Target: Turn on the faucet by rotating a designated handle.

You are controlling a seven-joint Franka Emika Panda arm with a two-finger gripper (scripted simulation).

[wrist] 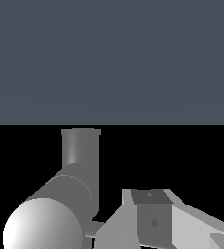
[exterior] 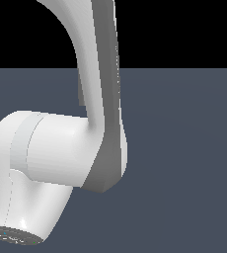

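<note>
Faucet spot: the grey faucet (wrist: 60, 204) shows in the wrist view, very close to the camera and just beside the end effector (wrist: 155, 221), and a bit of it shows behind the arm in the exterior view.
End effector look: a blocky grey and white piece with flat faces and sharp edges. Only part of it is in the picture, cut off at the edge.
End effector state: I cannot tell if it is open or closed. The fingertips are not in the picture, and I cannot see it gripping anything.
Faucet shape: a fat shiny tube with a round end points toward the camera. A thinner tube with a flat end stands upright behind it. Both are smooth grey metal.
Small part: a short grey stub (wrist: 95, 228) sits between the fat tube and the end effector. It looks like it touches both, but it is too small to be sure. I cannot tell if this is the handle.
Arm: in the exterior view the big white arm (exterior: 56, 148) fills the exterior view's left side. It has a grey strip down one side. It comes down from the top, bends, and its end stops just short of the bottom edge.
Floor: a flat dark blue-grey floor (exterior: 184, 148) lies behind the arm, with black above it.
</note>
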